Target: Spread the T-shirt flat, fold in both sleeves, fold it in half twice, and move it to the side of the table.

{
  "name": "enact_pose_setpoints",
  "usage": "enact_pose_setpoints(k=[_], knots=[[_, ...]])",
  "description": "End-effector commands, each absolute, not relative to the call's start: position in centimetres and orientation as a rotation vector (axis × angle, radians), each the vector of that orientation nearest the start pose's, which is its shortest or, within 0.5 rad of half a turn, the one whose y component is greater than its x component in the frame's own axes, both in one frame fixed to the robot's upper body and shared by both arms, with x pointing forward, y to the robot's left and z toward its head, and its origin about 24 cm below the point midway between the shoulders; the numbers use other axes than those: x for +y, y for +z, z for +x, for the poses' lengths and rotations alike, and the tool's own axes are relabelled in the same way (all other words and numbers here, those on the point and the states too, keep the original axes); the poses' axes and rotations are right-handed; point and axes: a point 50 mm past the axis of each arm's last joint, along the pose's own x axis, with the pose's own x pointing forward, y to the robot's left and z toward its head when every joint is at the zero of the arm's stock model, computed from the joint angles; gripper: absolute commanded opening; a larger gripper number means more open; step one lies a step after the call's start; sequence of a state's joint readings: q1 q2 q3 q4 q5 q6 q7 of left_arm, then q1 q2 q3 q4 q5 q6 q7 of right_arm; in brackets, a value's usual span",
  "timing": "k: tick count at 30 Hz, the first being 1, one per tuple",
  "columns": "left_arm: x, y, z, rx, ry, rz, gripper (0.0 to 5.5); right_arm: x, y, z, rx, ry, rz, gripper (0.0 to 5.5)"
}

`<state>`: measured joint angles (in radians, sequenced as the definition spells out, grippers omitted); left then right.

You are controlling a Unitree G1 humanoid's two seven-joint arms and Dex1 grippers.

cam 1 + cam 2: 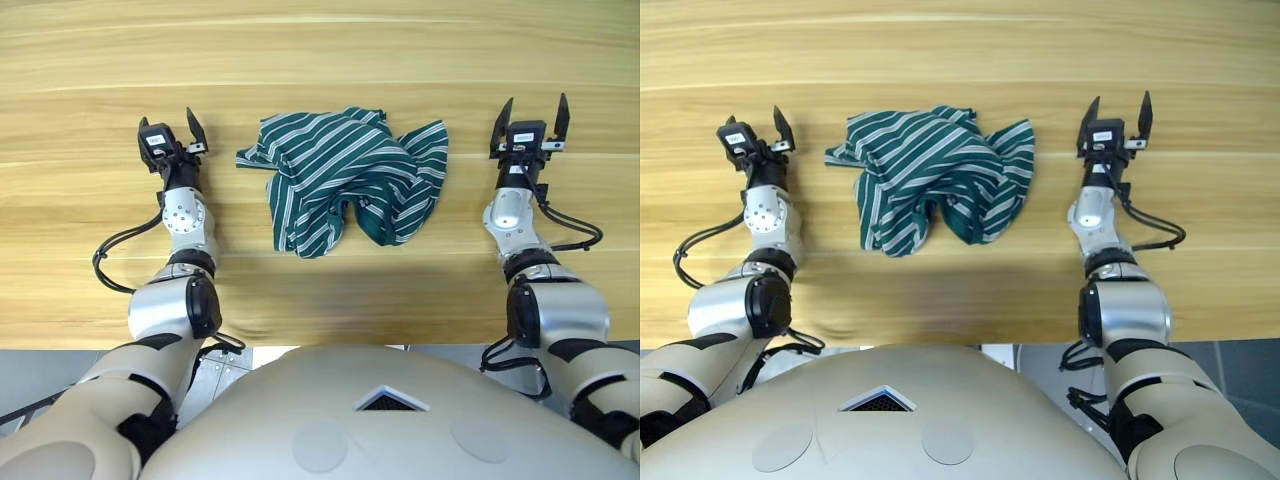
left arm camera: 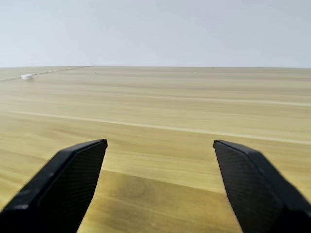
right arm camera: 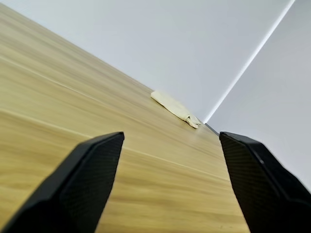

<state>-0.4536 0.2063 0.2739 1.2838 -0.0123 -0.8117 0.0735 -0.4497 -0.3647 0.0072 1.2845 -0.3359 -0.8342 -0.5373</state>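
A green T-shirt [image 1: 345, 178] with white stripes lies crumpled in a heap on the wooden table [image 1: 320, 60], between my two arms. My left gripper [image 1: 170, 124] rests open on the table to the left of the shirt, a short gap away from its edge. My right gripper [image 1: 533, 110] is open too, raised a little to the right of the shirt. Neither gripper touches the cloth. The wrist views show each pair of black fingertips [image 2: 68, 187] [image 3: 80, 182] spread apart over bare wood.
Bare wood stretches beyond the shirt toward the far edge. A pale cloth-like object [image 3: 176, 108] lies far off near the wall. A small white thing [image 2: 26, 76] sits on the table's far side. The near table edge [image 1: 330, 342] runs just before my body.
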Motion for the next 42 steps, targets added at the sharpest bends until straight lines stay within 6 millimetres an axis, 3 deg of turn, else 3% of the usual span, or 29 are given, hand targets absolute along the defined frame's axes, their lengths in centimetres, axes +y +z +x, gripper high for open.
enact_pose_setpoints(k=[1,13,27,36,42], knots=[[23.3,-2.4,28.0,0.012,0.286,0.136,4.1,-25.3,-0.4,28.3,-0.102,-0.333,-0.572,3.63],[23.7,-2.3,27.8,0.005,0.314,0.156,4.1,-24.5,-0.6,28.6,-0.085,-0.302,-0.567,3.63],[23.5,-2.5,27.5,-0.016,0.262,0.045,4.1,-24.3,-0.9,28.4,-0.075,-0.299,-0.527,3.63],[21.8,-1.7,29.3,-0.011,0.22,0.042,4.1,-24.8,0.1,29.4,-0.081,-0.322,-0.499,3.63],[22.0,-1.5,29.7,0.006,0.275,0.041,4.1,-24.4,0.2,29.7,-0.088,-0.311,-0.505,3.63]])
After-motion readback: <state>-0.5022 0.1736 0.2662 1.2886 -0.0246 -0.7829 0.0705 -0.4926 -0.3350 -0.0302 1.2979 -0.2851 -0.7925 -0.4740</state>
